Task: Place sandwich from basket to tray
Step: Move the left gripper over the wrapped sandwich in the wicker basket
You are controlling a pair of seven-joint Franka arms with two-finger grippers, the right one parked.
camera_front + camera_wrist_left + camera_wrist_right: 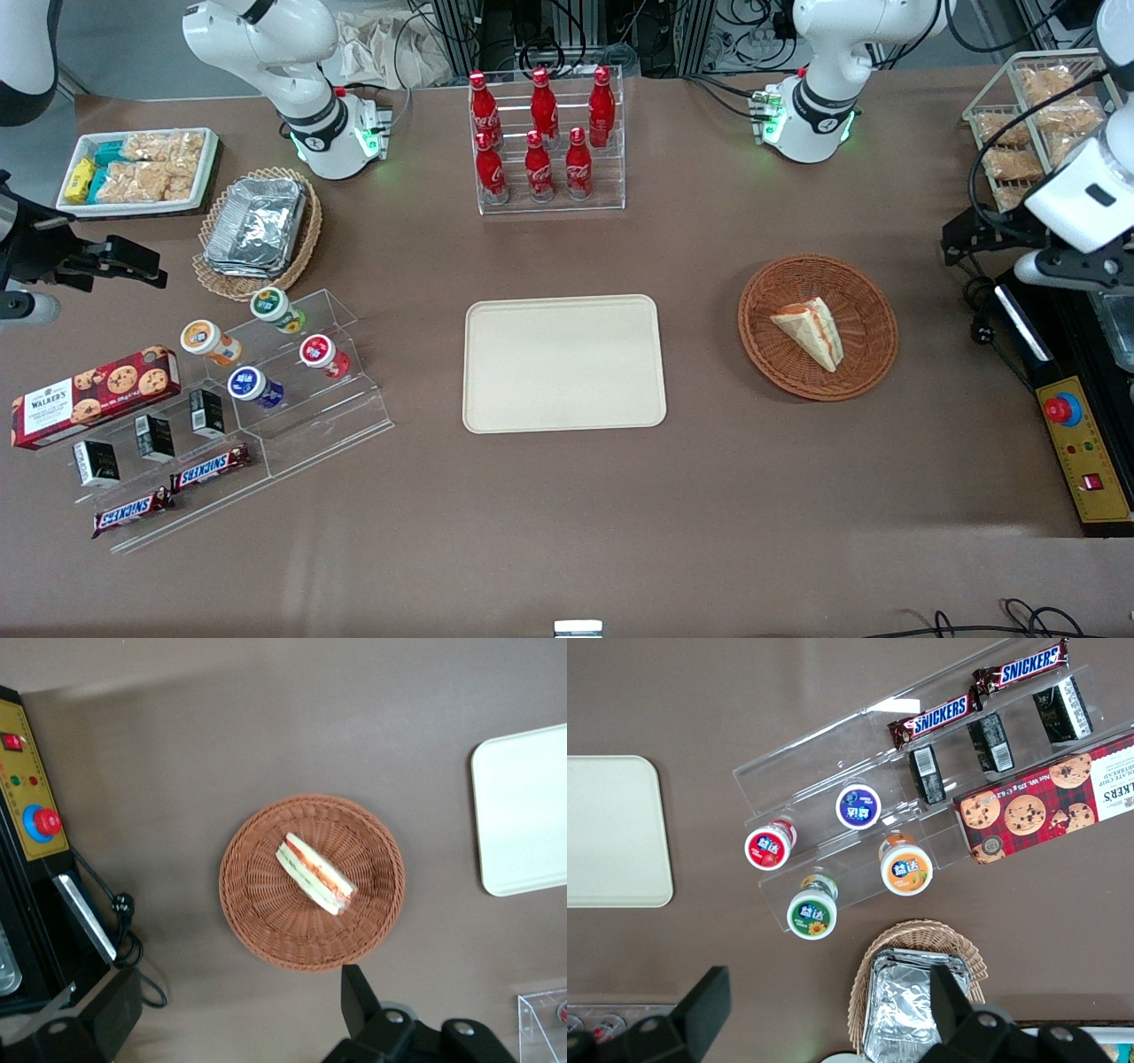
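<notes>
Above basket (312, 882), claw (235, 1010) spread wide, empty

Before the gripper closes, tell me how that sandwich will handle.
The sandwich is probably soft: layered bread and filling may squash or split. It stands upright in the basket, so tipping seems possible. The open gripper hangs above the basket.

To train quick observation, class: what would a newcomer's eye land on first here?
Probably the sandwich standing alone in the reddish-brown basket, with the bare beige tray beside it. The rack of red bottles stands farther from the front camera. The open gripper hovers above the basket.
</notes>
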